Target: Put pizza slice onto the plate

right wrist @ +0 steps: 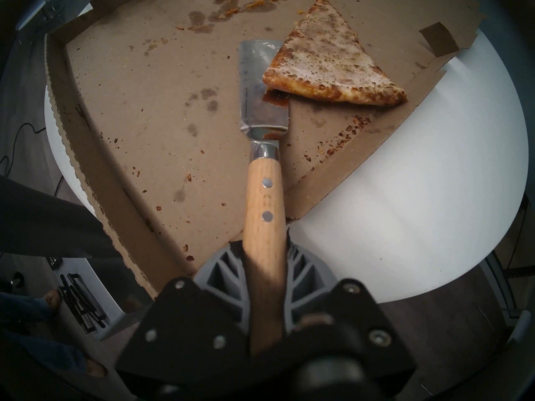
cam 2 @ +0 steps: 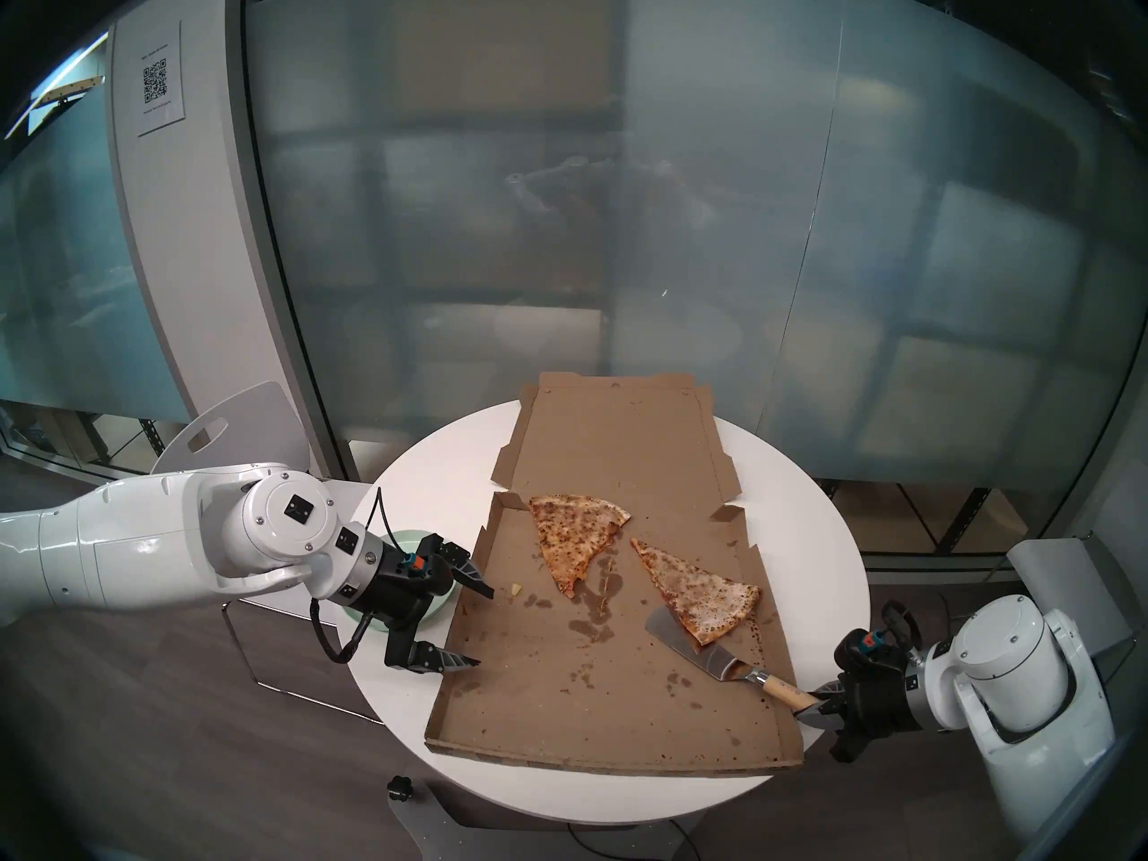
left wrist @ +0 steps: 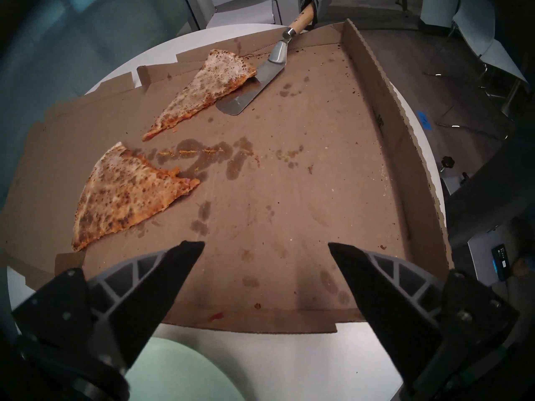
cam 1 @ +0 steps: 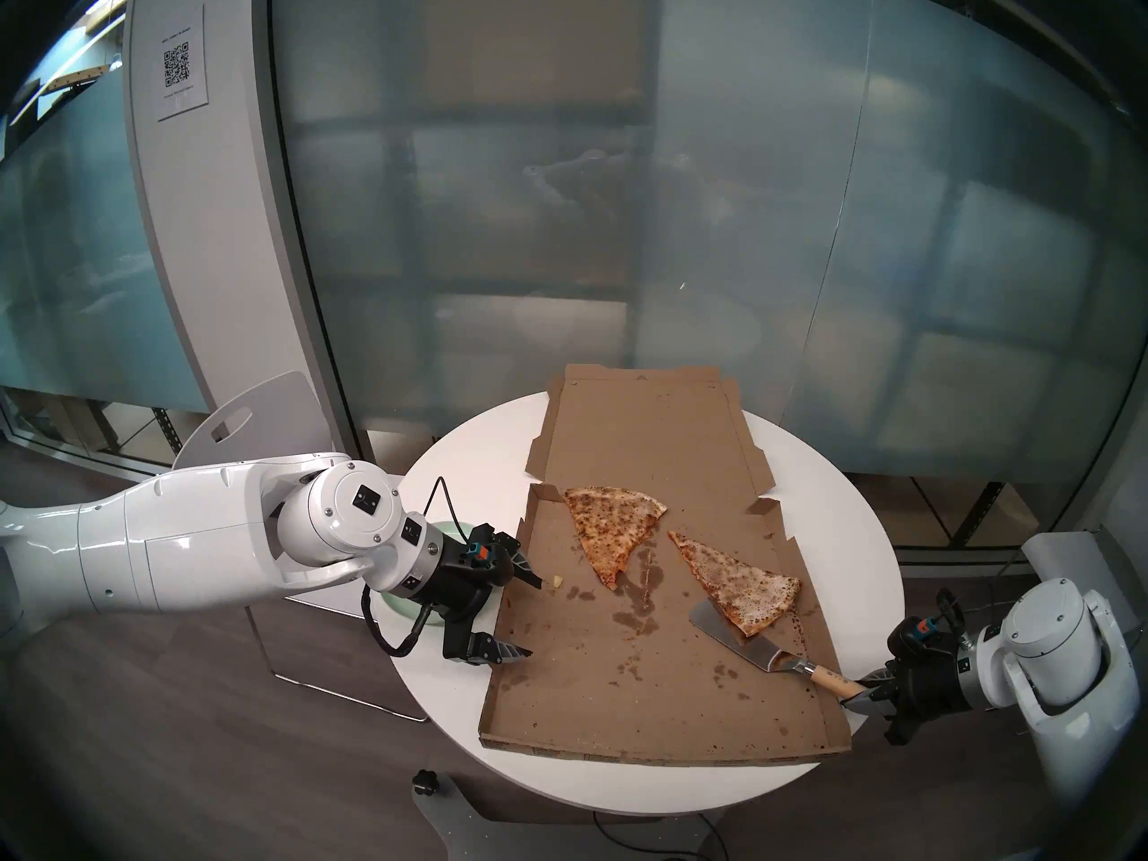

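One pizza slice (cam 1: 742, 583) lies in the open box (cam 1: 652, 686), its crust corner on the one spatula (cam 1: 742, 639) clenched by the right pincer (cam 1: 866, 695). A second slice (cam 1: 612, 527) lies beside. The left pincer (cam 1: 528, 614), spread wide, hovers over the box's left edge, by the one plate (left wrist: 185, 371) on the worktop (cam 1: 870, 568).

An open pizza box (cam 1: 652, 673) lay on the counter (cam 1: 857, 555). In the box, the pizza slice (cam 1: 736, 583) lay at the right and the other slice (cam 1: 612, 524) to its left, further back, apart from it. The spatula (cam 1: 742, 639) blade was under the near corner of the pizza slice. The plate (left wrist: 185, 371) stood on the counter just left of the box.
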`<state>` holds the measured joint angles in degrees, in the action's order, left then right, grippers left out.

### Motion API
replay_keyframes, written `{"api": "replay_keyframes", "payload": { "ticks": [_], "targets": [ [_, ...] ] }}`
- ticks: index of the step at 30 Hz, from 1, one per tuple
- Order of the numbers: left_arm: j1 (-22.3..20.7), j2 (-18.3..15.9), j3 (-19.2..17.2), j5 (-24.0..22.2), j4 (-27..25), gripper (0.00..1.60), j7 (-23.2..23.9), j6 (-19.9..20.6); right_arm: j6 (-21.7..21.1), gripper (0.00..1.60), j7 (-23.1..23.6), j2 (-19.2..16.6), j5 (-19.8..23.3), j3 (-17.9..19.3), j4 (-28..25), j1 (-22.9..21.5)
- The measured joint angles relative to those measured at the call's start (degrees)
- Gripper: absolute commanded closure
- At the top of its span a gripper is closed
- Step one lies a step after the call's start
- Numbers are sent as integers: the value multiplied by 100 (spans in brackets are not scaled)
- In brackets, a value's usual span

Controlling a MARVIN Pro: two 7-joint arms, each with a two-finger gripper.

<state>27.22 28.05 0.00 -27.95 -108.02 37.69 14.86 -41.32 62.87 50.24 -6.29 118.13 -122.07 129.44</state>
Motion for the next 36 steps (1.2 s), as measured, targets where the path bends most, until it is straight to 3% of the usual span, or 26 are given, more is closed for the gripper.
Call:
{"api": "replay_keyframes", "payload": {
  "ticks": [17,36],
  "targets": [
    [11,422,245,212,199,0,383,293,-34,160,-158,154,-2,-70,-127,-28],
    [19,477,281,368,-77,0,454,334,-177,160,-491,287,-222,-478,53,-333]
  ]
}}
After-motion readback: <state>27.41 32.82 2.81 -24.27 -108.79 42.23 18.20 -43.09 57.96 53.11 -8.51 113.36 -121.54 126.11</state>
